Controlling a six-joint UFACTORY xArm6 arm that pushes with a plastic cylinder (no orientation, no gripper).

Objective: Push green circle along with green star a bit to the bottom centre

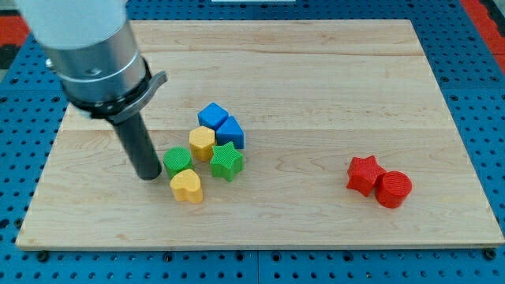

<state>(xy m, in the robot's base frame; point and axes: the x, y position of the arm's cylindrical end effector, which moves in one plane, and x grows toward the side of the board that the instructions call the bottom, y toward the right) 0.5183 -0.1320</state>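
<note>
The green circle (177,161) sits left of centre on the wooden board (316,87). The green star (226,162) lies just to its right, with a yellow hexagon (202,143) between and above them. A yellow heart (187,186) touches the green circle from below. My tip (147,175) rests on the board just left of the green circle, close to or touching it. The dark rod rises up and left to the grey arm housing (91,47).
Two blue blocks (212,116) (230,132) sit above the yellow hexagon, in the same cluster. A red star (364,174) and a red cylinder (393,189) stand together at the view's right. The board's bottom edge runs near the view's bottom.
</note>
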